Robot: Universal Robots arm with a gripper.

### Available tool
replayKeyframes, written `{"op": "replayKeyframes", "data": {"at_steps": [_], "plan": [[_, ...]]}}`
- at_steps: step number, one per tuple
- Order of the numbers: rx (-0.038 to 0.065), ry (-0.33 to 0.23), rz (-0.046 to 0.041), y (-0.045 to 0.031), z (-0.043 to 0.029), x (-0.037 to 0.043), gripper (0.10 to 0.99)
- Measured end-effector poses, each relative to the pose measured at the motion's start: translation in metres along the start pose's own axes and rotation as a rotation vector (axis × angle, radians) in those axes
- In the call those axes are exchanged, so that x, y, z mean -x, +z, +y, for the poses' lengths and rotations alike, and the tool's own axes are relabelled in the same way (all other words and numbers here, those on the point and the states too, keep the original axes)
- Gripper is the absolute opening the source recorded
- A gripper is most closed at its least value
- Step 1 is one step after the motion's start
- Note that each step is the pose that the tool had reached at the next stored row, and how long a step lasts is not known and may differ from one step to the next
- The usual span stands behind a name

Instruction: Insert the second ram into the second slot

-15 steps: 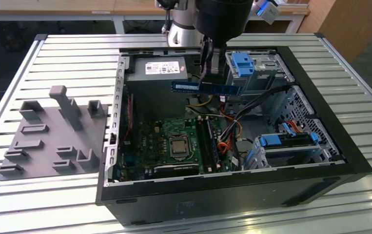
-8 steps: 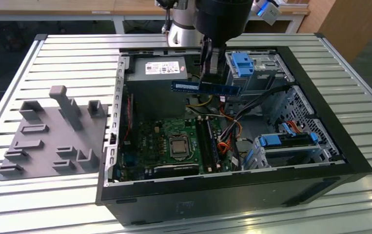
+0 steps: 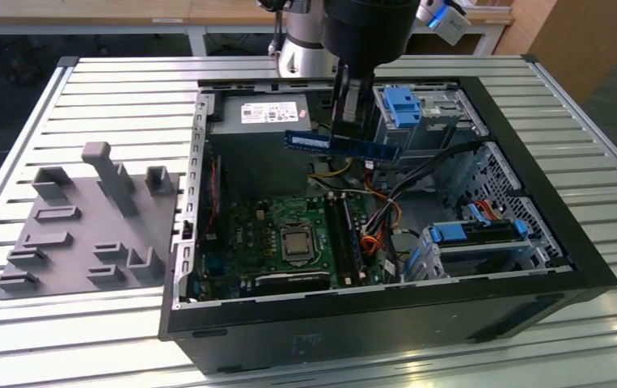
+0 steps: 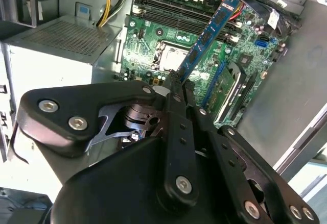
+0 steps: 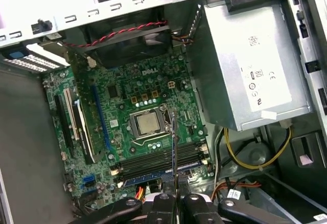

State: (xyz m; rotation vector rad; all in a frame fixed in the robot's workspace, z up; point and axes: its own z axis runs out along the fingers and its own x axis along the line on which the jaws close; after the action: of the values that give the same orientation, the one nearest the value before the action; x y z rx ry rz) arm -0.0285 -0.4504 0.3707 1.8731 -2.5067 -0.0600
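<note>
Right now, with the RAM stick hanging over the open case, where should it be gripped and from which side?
Mid-length, pinched across its two flat faces, coming from above. The RAM stick is thin and long and sits level on edge. The end effector is clamped there now, which likely balances it and leaves the lower long edge free toward the motherboard.

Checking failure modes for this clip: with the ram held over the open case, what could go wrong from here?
The gripper holds the second ram crosswise to the memory slots. Lowered like that, it would likely jam across them instead of seating. The orange cables beside the slots could also snag it.
</note>
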Motion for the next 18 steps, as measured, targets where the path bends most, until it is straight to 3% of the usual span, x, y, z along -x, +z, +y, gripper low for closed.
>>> {"op": "replayKeyframes", "data": {"at_steps": [18], "plan": [[-0.002,0.127,-0.0048,0.0000,0.0000,0.0000,0.137]]}}
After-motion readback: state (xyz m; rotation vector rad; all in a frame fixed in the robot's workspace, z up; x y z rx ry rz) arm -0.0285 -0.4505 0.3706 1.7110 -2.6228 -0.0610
